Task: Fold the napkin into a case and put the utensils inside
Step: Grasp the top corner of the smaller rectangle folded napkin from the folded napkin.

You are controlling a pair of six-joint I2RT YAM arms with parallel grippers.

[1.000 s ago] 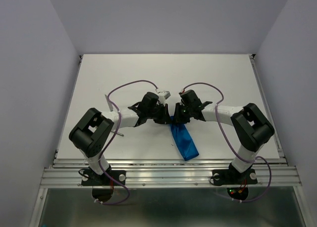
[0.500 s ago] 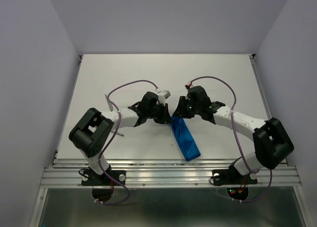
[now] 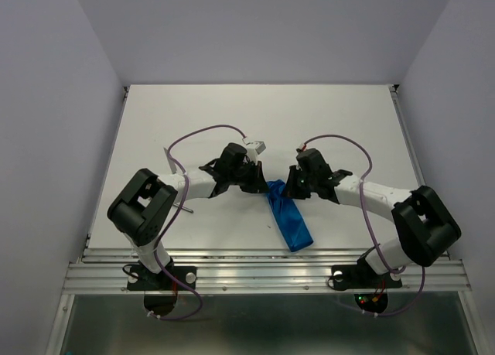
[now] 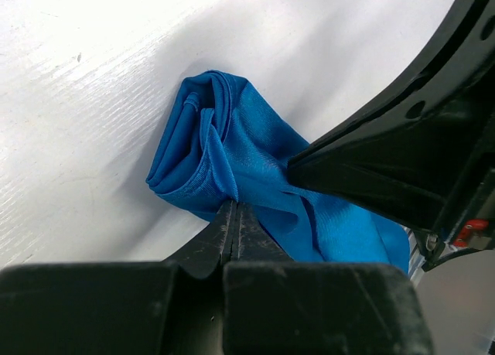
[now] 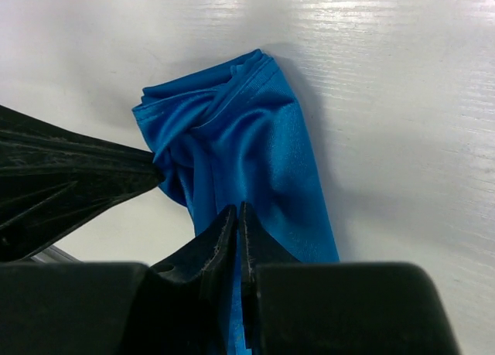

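Note:
The napkin (image 3: 287,216) lies folded into a narrow bright blue case, slanting from mid-table toward the near edge. Its far end is bunched and rolled in the left wrist view (image 4: 209,138) and the right wrist view (image 5: 232,138). My left gripper (image 3: 261,184) is shut, its tips (image 4: 234,206) pinching a fold at the case's far left edge. My right gripper (image 3: 291,189) is shut (image 5: 238,208) with blue cloth between its jaws, on the far right side. A slim grey metal utensil (image 3: 187,209) pokes out beneath my left arm. The teal-handled utensil is hidden.
The white table (image 3: 255,115) has raised rails at its left (image 3: 108,162) and right (image 3: 418,162) sides and a metal rail along the near edge (image 3: 263,254). Purple cables (image 3: 205,131) loop above both wrists.
My right arm has stretched out low, elbow swinging to the right, and its gripper has shifted slightly right and nearer on the cloth. My left arm and the case have barely moved.

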